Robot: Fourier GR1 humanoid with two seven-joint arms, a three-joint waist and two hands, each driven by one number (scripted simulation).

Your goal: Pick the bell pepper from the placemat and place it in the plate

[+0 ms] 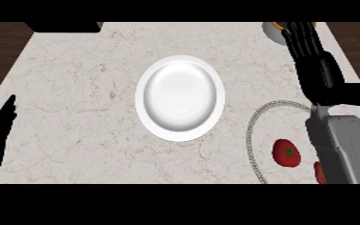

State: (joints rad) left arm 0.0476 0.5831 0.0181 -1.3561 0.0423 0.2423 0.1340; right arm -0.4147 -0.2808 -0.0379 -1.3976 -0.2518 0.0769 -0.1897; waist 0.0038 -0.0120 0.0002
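A red bell pepper (286,153) with a green stem lies on a round grey placemat (255,138) at the lower right of the counter. A white plate (180,97) sits in the counter's middle with nothing on it. My right hand (307,43) is stretched far up the right side, fingers straight and open, well beyond the pepper; its grey forearm (340,148) crosses the placemat just right of the pepper. My left hand (7,117) rests open at the left edge, only dark fingers showing.
A second red object (320,171) peeks out beside the right forearm on the placemat. A grey and orange item (274,29) sits at the counter's far right edge under the right fingertips. A dark box (63,26) stands at the far left corner.
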